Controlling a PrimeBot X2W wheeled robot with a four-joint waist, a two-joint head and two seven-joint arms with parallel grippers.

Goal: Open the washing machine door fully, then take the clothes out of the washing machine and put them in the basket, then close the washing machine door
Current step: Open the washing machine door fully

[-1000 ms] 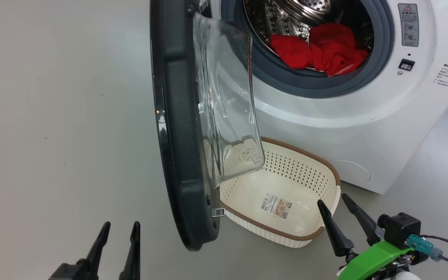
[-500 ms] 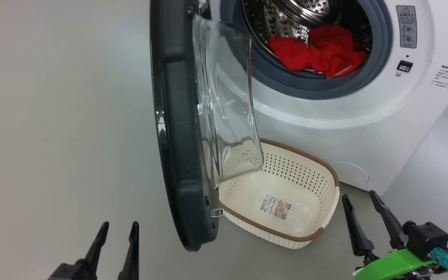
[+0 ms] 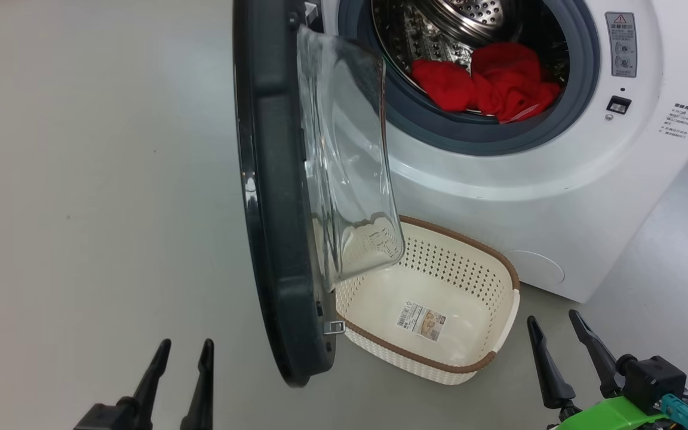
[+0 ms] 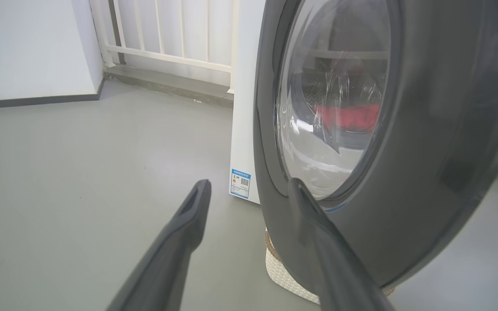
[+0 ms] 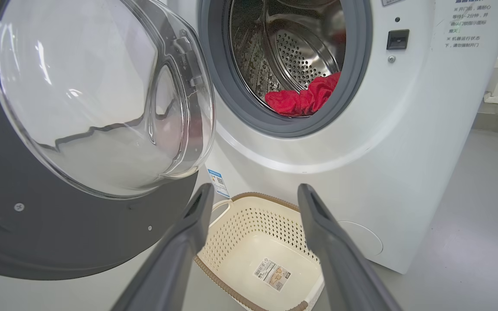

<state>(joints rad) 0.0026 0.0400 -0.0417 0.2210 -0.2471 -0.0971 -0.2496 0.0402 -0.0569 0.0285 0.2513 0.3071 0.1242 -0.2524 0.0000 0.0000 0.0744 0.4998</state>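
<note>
Right fingers [image 3: 546, 358] shifted rightward, grey floor [image 3: 81, 179] (matte)

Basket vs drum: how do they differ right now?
The basket is cream plastic and rectangular; the drum is steel and round. The basket sits on the floor; the drum is higher up, inside the washer. The basket holds just a paper label; the drum holds the red clothes. Both have perforated walls and stand open.
</note>
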